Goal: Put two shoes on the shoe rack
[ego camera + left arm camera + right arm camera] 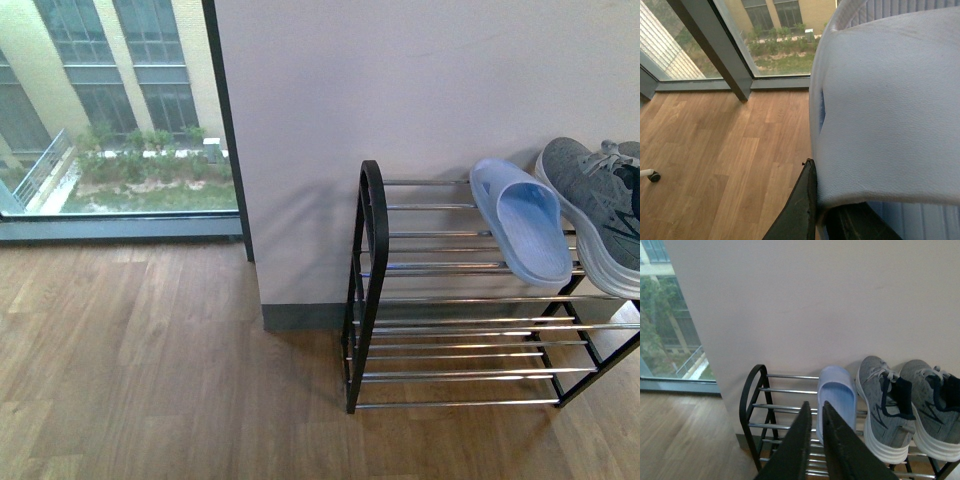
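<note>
Your shoe rack (460,300) stands against the pale wall (400,80), on the wood floor (150,370), to the right of the big window (110,100). Both grey sneakers already sit on its top tier, side by side with their toes toward the wall. In the right wrist view you see the whole pair: the left-hand sneaker (885,405) and the right-hand sneaker (932,405), sides nearly touching, white soles resting on the chrome bars. The front view catches only part of one of them, at the right edge of the frame.

Just beside the sneakers, further toward the rack's curved black end, a light blue slipper (522,220) lies on the same tier, also pointing toward the wall.

Your right claw (817,440) hangs in front of the rack, its two dark fingers drawn almost together with only a thin slit between them and nothing in that slit.

Your left claw (815,210) shows only as two dark fingers at the edge of its own camera's picture, pressed against a second light blue slipper (890,110) that fills most of that view; you appear to be gripping it, held above the floor near the window.
</note>
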Controlling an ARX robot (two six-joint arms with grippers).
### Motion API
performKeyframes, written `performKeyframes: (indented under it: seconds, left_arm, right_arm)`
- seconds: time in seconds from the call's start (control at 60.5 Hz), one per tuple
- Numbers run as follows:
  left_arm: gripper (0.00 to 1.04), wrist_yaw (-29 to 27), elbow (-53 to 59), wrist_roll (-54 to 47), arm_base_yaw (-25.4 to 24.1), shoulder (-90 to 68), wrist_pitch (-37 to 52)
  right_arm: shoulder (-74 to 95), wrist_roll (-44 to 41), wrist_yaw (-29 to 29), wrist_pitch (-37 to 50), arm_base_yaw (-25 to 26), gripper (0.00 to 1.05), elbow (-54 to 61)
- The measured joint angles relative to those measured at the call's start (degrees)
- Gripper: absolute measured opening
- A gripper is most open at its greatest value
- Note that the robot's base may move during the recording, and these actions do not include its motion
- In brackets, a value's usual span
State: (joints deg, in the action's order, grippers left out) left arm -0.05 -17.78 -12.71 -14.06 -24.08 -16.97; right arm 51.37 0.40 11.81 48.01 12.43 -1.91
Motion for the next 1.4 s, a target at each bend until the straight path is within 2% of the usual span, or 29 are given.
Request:
performKeyframes:
  seconds: [0.38,0.463,0.545,0.893,1.405]
  left_arm:
    - [0.02,0.0,0.0,0.0,0.0,0.0,0.0]
    - [0.02,0.0,0.0,0.0,0.0,0.0,0.0]
    - [0.02,0.0,0.0,0.0,0.0,0.0,0.0]
    - [0.02,0.0,0.0,0.0,0.0,0.0,0.0]
    - [0.02,0.0,0.0,0.0,0.0,0.0,0.0]
  right_arm:
    - [-16.6,-0.2,-5.6,-13.9,-6.0,0.02,0.8]
    - [-19.5,-0.2,-10.8,-16.9,-9.6,0.02,0.9]
    - [-22.9,-0.2,-11.2,-19.9,-11.9,0.02,0.9]
    - [-32.6,-0.2,-11.6,-29.2,-12.2,0.02,0.9]
    - [-40.6,-0.2,-11.6,-37.1,-12.2,0.02,0.9]
